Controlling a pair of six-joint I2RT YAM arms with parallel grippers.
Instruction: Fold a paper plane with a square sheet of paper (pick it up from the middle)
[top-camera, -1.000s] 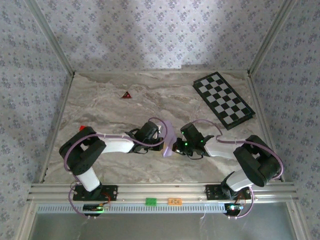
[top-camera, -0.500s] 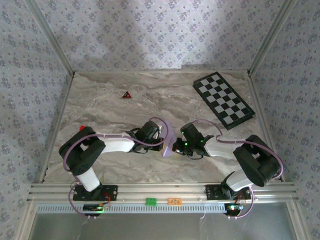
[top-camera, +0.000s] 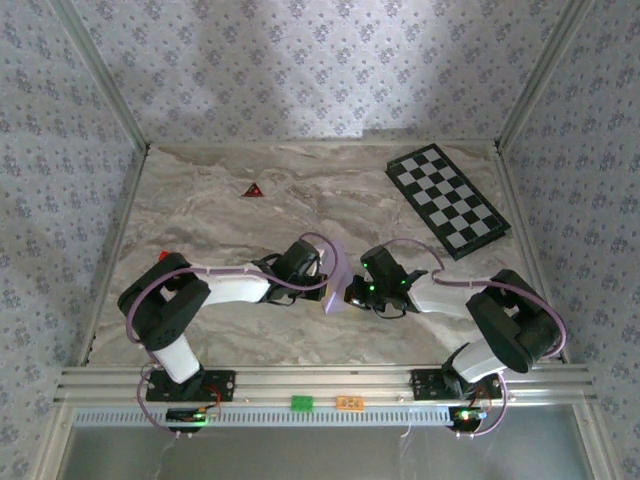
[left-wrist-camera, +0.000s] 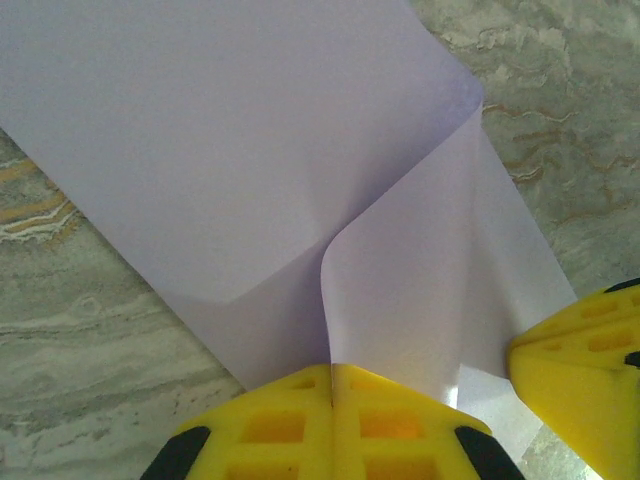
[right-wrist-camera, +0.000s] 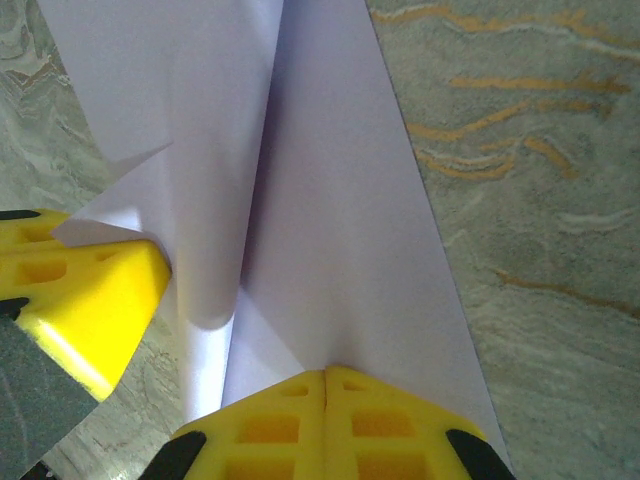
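The square sheet of paper (left-wrist-camera: 250, 150), judged light, limp and readily creased, is held over the near-middle surface (top-camera: 220, 215), best pinched as shown beside its fold by the left end effector (left-wrist-camera: 332, 380) and right end effector (right-wrist-camera: 325, 385), both clenched on it.

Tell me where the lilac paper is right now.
In the top view the square sheet of paper is mid-table toward the near edge, pinched by the left gripper and the right gripper on either side.
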